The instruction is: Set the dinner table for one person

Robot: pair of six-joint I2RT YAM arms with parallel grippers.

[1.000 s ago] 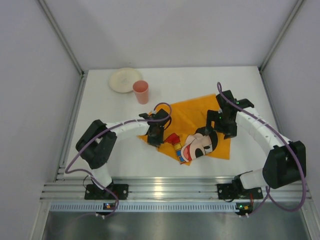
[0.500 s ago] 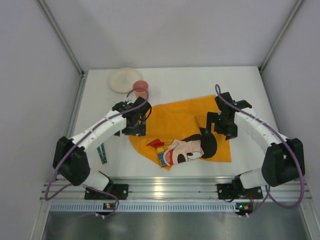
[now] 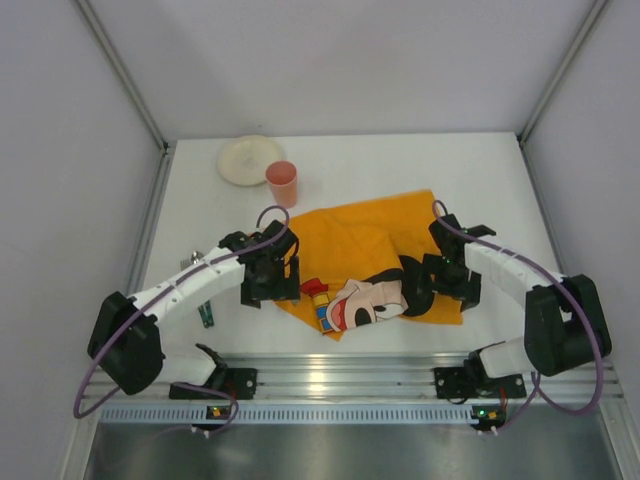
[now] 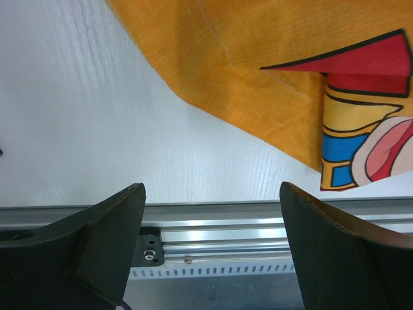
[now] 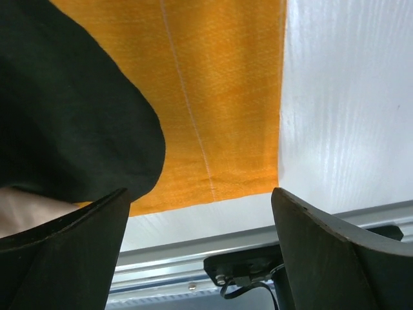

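Note:
The dinner table (image 3: 350,160) is a white top with metal rails. An orange Mickey Mouse cloth (image 3: 365,240) lies spread across its middle, its near-left corner folded over. My left gripper (image 3: 270,288) hovers just off the cloth's left edge, open and empty. In the left wrist view (image 4: 211,194) the cloth (image 4: 258,77) lies beyond the fingers. My right gripper (image 3: 455,285) stands open over the cloth's near-right corner. Its wrist view (image 5: 200,194) shows orange cloth (image 5: 213,97) and the black ear print (image 5: 64,116). A cream plate (image 3: 250,158) and pink cup (image 3: 282,183) sit at the far left.
A green-handled utensil (image 3: 204,312) and a silver one (image 3: 188,265) lie on the table near the left edge, partly under my left arm. The aluminium rail (image 3: 330,378) runs along the near edge, and white walls close in the sides and back.
My left gripper went from shut to open and rose and moved left from the cloth's left part. The cloth now lies wider and flatter. My right gripper moved slightly nearer.

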